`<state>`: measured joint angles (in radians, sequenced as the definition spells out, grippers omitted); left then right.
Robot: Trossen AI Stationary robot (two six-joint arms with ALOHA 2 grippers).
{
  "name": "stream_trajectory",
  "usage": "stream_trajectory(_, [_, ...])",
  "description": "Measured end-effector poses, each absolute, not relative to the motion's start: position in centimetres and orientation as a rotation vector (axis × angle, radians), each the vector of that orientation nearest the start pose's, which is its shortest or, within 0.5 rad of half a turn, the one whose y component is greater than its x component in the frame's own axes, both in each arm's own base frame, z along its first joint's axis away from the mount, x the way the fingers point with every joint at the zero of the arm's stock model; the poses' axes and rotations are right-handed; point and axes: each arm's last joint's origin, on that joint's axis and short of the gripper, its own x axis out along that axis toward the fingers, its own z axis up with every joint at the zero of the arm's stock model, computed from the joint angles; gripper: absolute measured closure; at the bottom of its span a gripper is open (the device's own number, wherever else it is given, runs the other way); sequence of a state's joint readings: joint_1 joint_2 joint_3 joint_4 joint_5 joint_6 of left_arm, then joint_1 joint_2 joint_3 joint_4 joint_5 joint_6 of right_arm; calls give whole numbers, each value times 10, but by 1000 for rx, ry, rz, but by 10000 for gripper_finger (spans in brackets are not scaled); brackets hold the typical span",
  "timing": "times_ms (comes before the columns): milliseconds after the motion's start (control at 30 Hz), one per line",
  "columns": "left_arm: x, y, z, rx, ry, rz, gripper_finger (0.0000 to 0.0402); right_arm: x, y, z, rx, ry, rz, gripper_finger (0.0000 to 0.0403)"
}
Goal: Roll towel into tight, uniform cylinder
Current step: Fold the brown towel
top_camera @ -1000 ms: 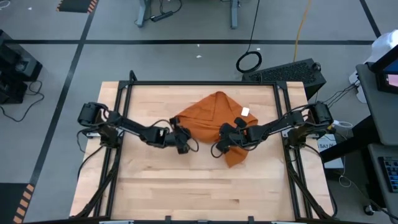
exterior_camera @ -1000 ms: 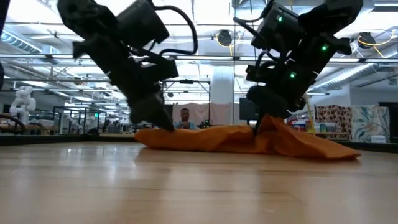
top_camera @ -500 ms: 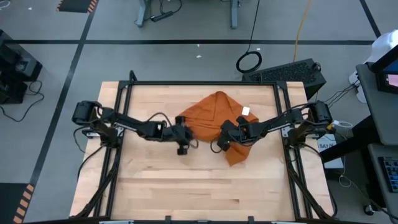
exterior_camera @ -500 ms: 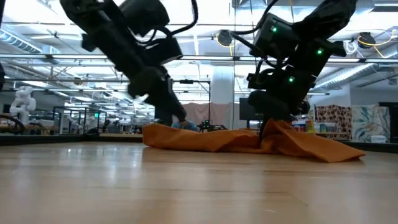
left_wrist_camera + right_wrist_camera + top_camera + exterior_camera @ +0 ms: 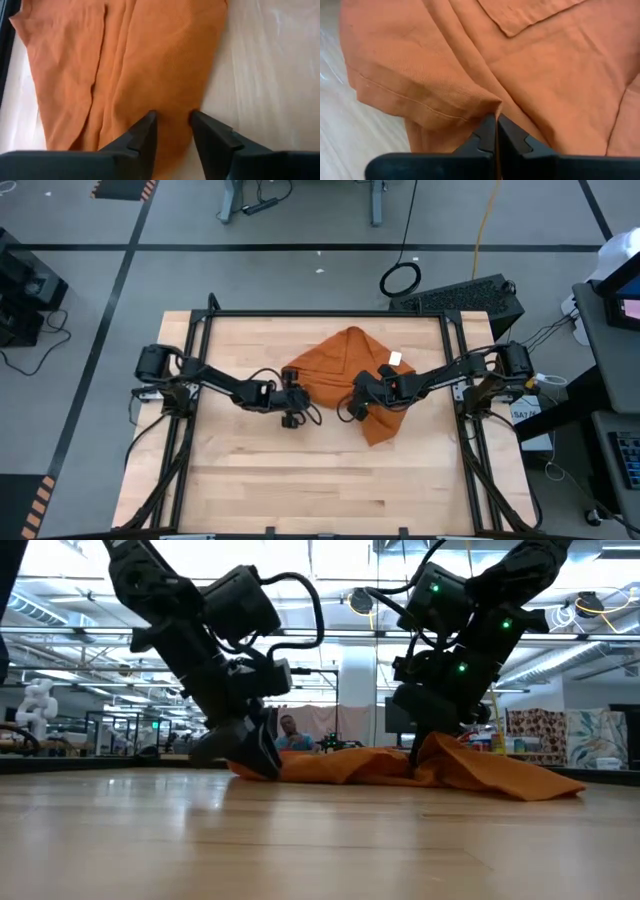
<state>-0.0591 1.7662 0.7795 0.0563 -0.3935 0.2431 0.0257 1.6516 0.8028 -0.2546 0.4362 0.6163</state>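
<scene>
1. Toward the far middle of the wooden table [image 5: 300, 480], the towel [image 5: 345, 365] lies as a crumpled, loosely folded heap, not yet any sort of roll, with its small white tag [image 5: 394, 360] showing on top near the right arm.
2. Over the towel's near-right part, the right gripper [image 5: 496, 122] has its fingers pressed together on a raised fold of cloth with a stitched hem; the fabric bunches up at the tips, so it is pinching the towel.
3. At the towel's left edge, the left gripper [image 5: 172, 120] sits low with its fingers a little apart, the tips straddling the cloth margin where it meets bare wood. Whether any fabric is actually caught between them is hard to judge from the wrist view; it looks more like hovering than holding.
4. Handling: the cloth is light, soft and limp. It creases and drapes wherever it is lifted, so it gives no stiffness to push against and will likely drag rather than slide cleanly on the wood.
5. Where to hold: the hemmed edges and corners look best, being thicker and less prone to slipping. Both grippers should probably take one straight edge, spaced apart, and flatten the heap before rolling.
</scene>
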Motion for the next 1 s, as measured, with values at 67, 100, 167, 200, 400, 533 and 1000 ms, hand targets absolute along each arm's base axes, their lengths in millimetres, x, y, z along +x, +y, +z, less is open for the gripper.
stream_trajectory(67, [313,-7,115,445,948,222,306,291,-5,138,294,921,-680,402])
stream_trajectory(100, [314,-7,116,450,937,224,325,291,-5,138,297,920,-681,402])
stream_trajectory(167, [315,-5,120,461,918,226,372,291,-5,138,300,919,-683,403])
stream_trajectory(200, [315,-5,121,464,908,228,386,291,-5,138,300,918,-683,403])
stream_trajectory(400, [313,-4,136,477,898,224,398,291,-4,138,317,930,-659,403])
stream_trajectory(533, [300,-10,165,449,927,143,398,291,-3,138,319,939,-639,403])
stream_trajectory(1000, [264,-16,201,116,873,-28,374,301,24,143,404,869,-452,403])
